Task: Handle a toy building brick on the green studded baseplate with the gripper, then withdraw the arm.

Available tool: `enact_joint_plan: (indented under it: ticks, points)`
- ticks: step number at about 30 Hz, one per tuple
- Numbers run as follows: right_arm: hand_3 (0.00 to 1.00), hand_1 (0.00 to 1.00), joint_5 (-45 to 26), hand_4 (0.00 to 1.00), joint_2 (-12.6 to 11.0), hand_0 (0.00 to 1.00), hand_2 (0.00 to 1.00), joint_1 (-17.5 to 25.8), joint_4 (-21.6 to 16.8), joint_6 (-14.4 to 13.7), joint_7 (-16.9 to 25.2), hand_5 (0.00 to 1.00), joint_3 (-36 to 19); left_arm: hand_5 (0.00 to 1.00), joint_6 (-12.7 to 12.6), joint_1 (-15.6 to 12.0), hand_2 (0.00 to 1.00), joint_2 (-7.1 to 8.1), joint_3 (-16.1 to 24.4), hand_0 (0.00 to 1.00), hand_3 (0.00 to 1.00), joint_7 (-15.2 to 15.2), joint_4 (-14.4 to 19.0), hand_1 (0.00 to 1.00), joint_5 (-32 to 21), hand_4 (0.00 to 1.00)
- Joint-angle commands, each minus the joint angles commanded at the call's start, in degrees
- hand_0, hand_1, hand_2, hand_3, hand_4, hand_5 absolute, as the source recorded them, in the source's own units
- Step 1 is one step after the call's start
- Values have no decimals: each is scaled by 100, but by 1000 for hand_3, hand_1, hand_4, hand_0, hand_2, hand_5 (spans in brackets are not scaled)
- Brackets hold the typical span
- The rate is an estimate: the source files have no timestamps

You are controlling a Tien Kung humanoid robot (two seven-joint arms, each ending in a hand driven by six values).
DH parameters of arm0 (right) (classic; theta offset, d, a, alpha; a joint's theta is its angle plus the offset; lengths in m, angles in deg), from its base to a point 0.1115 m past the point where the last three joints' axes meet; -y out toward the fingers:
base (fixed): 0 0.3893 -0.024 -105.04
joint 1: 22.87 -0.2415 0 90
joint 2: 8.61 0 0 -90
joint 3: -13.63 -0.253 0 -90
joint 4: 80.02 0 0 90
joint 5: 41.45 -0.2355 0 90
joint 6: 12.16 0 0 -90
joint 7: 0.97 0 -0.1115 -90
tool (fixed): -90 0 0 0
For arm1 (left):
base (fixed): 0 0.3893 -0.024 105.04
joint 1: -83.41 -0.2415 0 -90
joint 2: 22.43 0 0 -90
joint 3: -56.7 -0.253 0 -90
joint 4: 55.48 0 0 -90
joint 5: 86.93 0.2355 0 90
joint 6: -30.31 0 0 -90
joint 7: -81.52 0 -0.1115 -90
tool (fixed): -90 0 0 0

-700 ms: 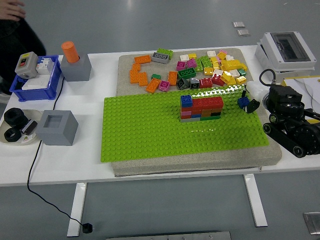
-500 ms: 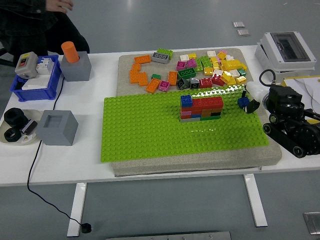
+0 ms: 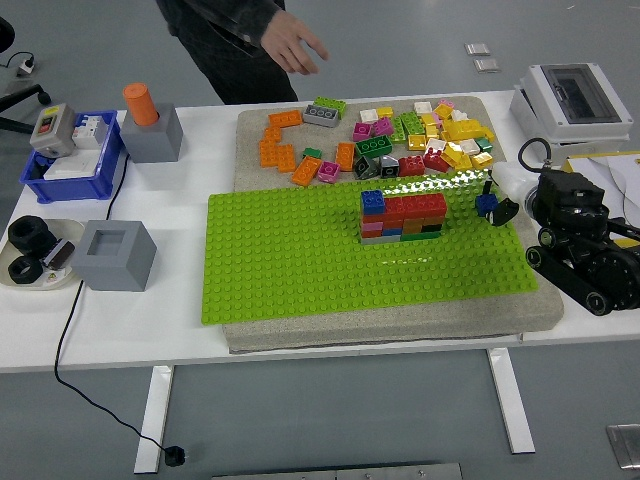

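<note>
The right arm (image 3: 585, 255) was seen entering from the right edge, laid low, its black hand (image 3: 497, 207) extended leftward with fingers pinched. A person's hand (image 3: 297, 42) was held out at the far side, fingers loosely spread and grasping nothing. The left arm was not seen

Illumination even, bright, from overhead. Specular glare on green baseplate (image 3: 300, 260) beside the brick stack (image 3: 402, 217). Shadows soft beneath the table (image 3: 300, 340). Person's hand (image 3: 295, 42) motion-blurred; remainder sharp.

Right hand (image 3: 497, 207) grips a blue brick (image 3: 486, 204) — over the baseplate (image 3: 290, 260).
</note>
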Motion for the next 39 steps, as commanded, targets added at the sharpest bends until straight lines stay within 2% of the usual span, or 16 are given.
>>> enact_joint_plan:
  ticks: [9, 15, 25, 26, 28, 33, 39]
  points:
    - [543, 869, -13, 536, -67, 889, 897, -1, -89, -23, -5, 109, -72, 215, -2, -19, 554, -8, 0, 631, 578, -2, 0, 585, -2, 617]
    - [546, 869, -20, 547, -244, 889, 898, 12, -396, -53, -41, 119, -331, 215, -4, -37, 554, -16, 4, 632, 578, -1, 0, 586, -16, 617]
    - [545, 870, -124, 546, -598, 888, 897, 286, -1379, -178, -114, 117, -951, 217, -14, -85, 555, -33, 11, 632, 578, -4, 0, 587, -50, 618]
    - [549, 875, -153, 491, -632, 887, 903, 315, -1479, -180, -127, 83, -952, 218, -15, -90, 554, -33, 12, 631, 578, -3, 0, 587, -53, 618]
    - [549, 875, -255, 491, -714, 887, 903, 386, -1770, -180, -165, 83, -907, 218, -18, -103, 554, -33, 12, 631, 578, -4, 0, 587, -58, 618]
    - [547, 876, -513, 490, -771, 887, 904, 448, -2417, -138, -284, 81, -714, 219, -20, -113, 554, -32, 19, 632, 578, -7, 0, 587, -53, 619]
    - [542, 877, -625, 491, -713, 889, 908, 477, -3097, -114, -373, 81, -634, 219, -22, -115, 554, -13, 30, 632, 578, -7, 0, 587, -33, 619]
